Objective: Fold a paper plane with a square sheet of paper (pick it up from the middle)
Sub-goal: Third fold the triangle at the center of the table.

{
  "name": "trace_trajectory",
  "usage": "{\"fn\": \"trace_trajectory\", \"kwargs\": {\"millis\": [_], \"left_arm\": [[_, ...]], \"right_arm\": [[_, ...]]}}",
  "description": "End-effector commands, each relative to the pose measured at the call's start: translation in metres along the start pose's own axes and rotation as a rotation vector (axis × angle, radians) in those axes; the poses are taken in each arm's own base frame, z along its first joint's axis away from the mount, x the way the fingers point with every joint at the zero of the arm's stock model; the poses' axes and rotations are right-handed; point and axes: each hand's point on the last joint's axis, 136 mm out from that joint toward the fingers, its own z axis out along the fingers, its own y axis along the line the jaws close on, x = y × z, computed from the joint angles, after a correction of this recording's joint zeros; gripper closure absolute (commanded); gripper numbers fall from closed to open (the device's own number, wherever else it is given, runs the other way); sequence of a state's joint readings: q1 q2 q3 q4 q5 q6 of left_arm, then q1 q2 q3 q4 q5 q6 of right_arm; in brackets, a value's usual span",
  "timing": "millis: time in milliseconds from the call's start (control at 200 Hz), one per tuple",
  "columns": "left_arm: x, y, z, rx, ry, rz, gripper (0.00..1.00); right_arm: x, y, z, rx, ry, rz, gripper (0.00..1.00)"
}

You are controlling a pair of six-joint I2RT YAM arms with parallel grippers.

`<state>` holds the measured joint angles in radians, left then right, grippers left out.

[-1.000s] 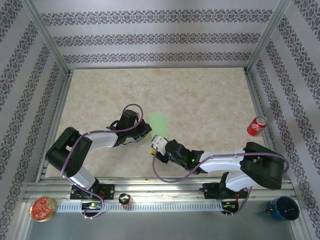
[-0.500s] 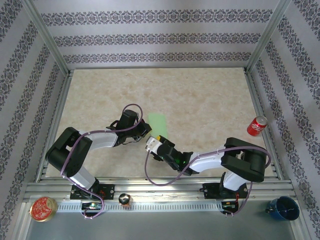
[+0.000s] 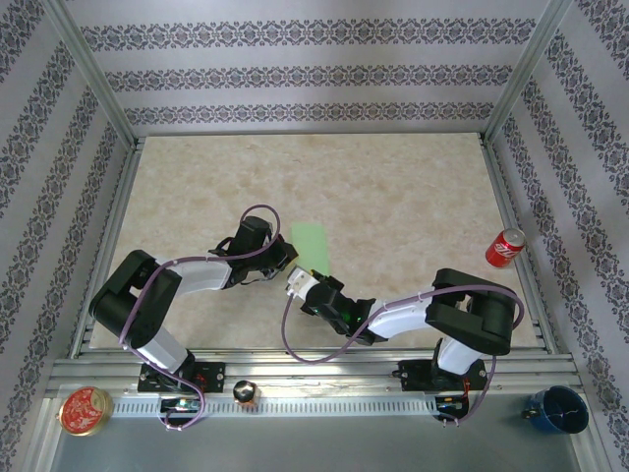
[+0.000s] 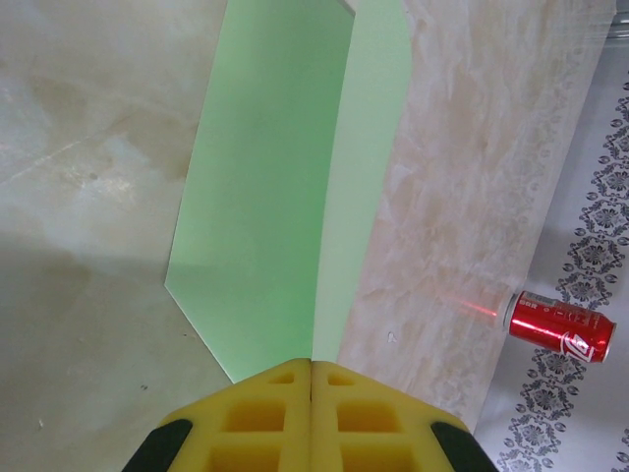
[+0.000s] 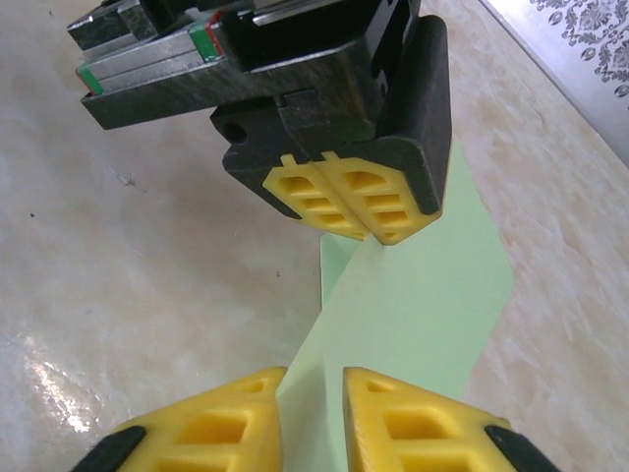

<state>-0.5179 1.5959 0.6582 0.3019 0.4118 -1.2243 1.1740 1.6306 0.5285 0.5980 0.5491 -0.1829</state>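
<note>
The square sheet of paper point(image 3: 311, 243) is pale green and folded, one flap standing up along a crease point(image 4: 265, 197). My left gripper point(image 3: 286, 254) is shut on the paper's near end, its yellow pads pressed together at the crease point(image 4: 312, 362). In the right wrist view the left gripper point(image 5: 366, 236) pinches the creased edge of the paper point(image 5: 432, 295). My right gripper point(image 3: 298, 280) faces it from the near side. Its jaws point(image 5: 313, 379) stand a little apart, and the sheet's raised edge runs into the gap between them.
A red soda can point(image 3: 505, 247) lies at the right edge of the marble table point(image 3: 393, 187), also seen from the left wrist point(image 4: 560, 325). A blue cup point(image 3: 557, 410) and a red tin point(image 3: 84, 410) sit below the rail by the arm bases.
My right gripper has moved left and forward to the paper's near end, and its jaws have narrowed around the raised edge. The left gripper has stayed shut and still.
</note>
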Motion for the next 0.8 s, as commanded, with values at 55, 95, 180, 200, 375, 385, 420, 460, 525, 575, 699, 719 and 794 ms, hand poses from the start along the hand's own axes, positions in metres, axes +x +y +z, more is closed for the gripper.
{"fn": "trace_trajectory", "kwargs": {"millis": [55,95,180,200,375,385,420,460,525,575,699,719,794], "left_arm": [[0.004,-0.004,0.002,0.024,0.009,0.002,1.00],[0.004,-0.004,0.002,0.023,0.010,0.001,1.00],[0.004,-0.006,0.001,0.028,0.006,0.009,1.00],[0.003,-0.005,0.001,0.028,0.002,0.010,1.00],[0.000,-0.011,-0.009,0.025,-0.024,0.056,0.80],[0.000,-0.012,-0.009,0.023,-0.025,0.060,0.78],[-0.001,-0.012,-0.012,0.012,-0.027,0.077,0.70],[-0.003,-0.011,-0.015,-0.013,-0.038,0.093,0.66],[-0.007,-0.013,-0.023,-0.041,-0.060,0.129,0.64],[-0.012,-0.013,-0.030,-0.066,-0.077,0.149,0.63],[-0.027,-0.023,-0.046,-0.093,-0.113,0.216,0.62],[-0.029,-0.024,-0.048,-0.095,-0.115,0.225,0.62],[-0.036,-0.032,-0.051,-0.096,-0.102,0.267,0.62]], "right_arm": [[-0.010,-0.007,0.003,0.029,-0.025,0.071,0.88],[-0.010,-0.009,0.003,0.030,-0.025,0.080,0.92],[-0.011,-0.010,0.002,0.020,-0.030,0.097,0.98],[-0.010,-0.011,0.002,0.017,-0.030,0.102,1.00],[-0.011,-0.007,-0.001,-0.066,-0.051,0.159,1.00],[-0.011,-0.007,-0.001,-0.074,-0.052,0.164,1.00],[-0.012,-0.005,-0.002,-0.101,-0.058,0.183,1.00],[-0.012,-0.005,-0.003,-0.128,-0.066,0.210,1.00],[-0.012,-0.005,-0.005,-0.169,-0.072,0.253,1.00],[-0.012,-0.003,-0.006,-0.215,-0.078,0.285,1.00],[-0.014,-0.002,-0.011,-0.312,-0.092,0.396,1.00],[-0.014,-0.003,-0.012,-0.325,-0.093,0.415,1.00],[-0.017,-0.001,-0.016,-0.388,-0.106,0.476,1.00]]}}
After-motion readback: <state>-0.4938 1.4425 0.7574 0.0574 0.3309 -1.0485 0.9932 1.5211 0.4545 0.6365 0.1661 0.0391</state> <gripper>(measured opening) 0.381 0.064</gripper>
